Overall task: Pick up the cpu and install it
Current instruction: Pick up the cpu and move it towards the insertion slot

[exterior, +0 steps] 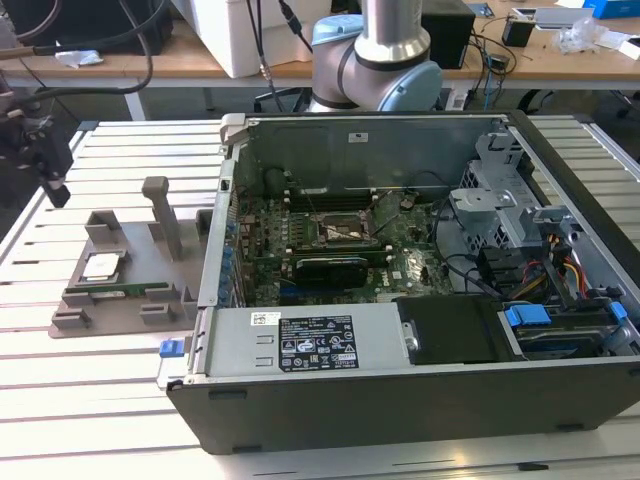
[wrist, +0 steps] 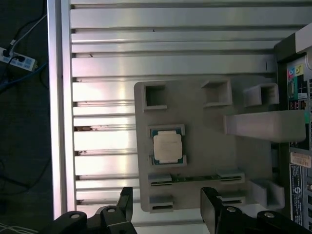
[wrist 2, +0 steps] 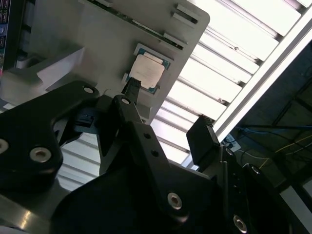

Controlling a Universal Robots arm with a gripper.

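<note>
The cpu (exterior: 103, 265) is a small silvery square chip lying flat in a recess of the grey holder plate (exterior: 105, 315), left of the computer case in the exterior view. It also shows in both wrist views, as the cpu (wrist: 167, 147) and the cpu (wrist 2: 146, 71). My gripper (exterior: 57, 188) hangs above the table, up and to the exterior view's left of the cpu, apart from it. The gripper (wrist: 168, 207) stands open, its black fingers (wrist 2: 201, 139) wide apart with nothing between them. The socket (exterior: 345, 232) sits mid-motherboard inside the open case.
The open computer case (exterior: 420, 400) takes up the middle and the exterior view's right. A grey upright post (exterior: 163, 215) rises from the holder plate, and a green memory stick (wrist: 195, 179) lies in its slot. The table (wrist: 102, 97) is made of slatted aluminium rails.
</note>
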